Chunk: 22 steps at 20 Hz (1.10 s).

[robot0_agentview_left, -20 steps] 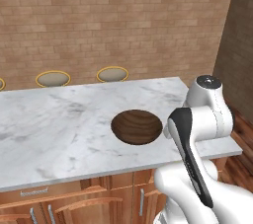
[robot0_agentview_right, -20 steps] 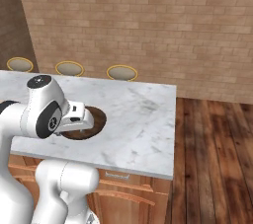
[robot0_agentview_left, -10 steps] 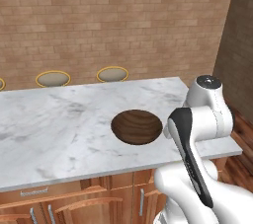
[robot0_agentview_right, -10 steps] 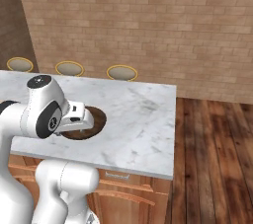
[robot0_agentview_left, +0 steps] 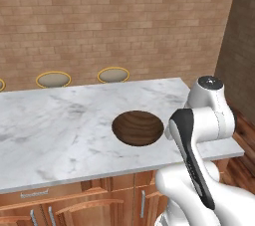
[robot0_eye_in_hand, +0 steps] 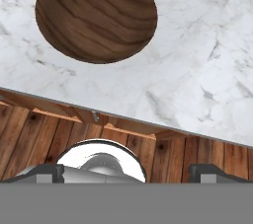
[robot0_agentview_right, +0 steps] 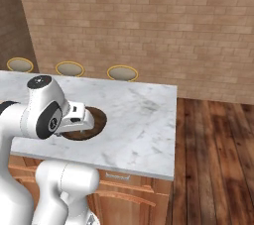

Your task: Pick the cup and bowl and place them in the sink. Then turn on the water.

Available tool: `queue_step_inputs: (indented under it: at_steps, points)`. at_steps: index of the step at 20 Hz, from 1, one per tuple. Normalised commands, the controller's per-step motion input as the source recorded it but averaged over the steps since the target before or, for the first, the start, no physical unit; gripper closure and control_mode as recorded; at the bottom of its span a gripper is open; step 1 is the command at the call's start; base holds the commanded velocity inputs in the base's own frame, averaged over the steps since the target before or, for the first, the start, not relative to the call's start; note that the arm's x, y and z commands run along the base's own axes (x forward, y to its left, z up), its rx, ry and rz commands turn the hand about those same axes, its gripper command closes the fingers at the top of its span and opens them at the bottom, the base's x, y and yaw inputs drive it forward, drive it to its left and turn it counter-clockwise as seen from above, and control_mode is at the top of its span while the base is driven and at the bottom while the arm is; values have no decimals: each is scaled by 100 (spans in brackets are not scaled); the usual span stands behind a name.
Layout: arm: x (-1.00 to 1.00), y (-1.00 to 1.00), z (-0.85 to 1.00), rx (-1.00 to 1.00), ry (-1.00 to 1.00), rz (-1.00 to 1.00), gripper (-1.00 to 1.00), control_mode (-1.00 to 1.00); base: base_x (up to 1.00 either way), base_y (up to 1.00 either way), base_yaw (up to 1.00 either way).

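One bowl (robot0_agentview_left: 138, 127) in reach, resting upright on the marble counter (robot0_agentview_left: 60, 125) near its front edge, round and so without a long axis to line up on. Seen from the hand view, sits ahead of the gripper (robot0_eye_in_hand: 126, 168) and off to the left (robot0_eye_in_hand: 96, 16), with the hand drawn back over the counter's front edge above the cabinets (robot0_eye_in_hand: 123, 129). Fingertips (robot0_eye_in_hand: 210, 171) set wide apart at the bottom of that view, holding nothing; reaching forward and leftward judged the need.
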Motion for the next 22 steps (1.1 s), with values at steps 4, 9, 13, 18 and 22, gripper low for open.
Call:
queue_step_inputs:
  at_steps: [4,9,13,18,22]
  points:
    - [0,0,0,0,0,0,-100,100,0,0,0]
    - [0,0,0,0,0,0,-100,-100,0,0,0]
    - [0,0,0,0,0,0,-100,-100,0,0,0]
    - [-2,1,0,-2,-4,0,-100,-100,0,0,0]
    - [2,-9,-1,9,4,0,-100,-100,0,0,0]
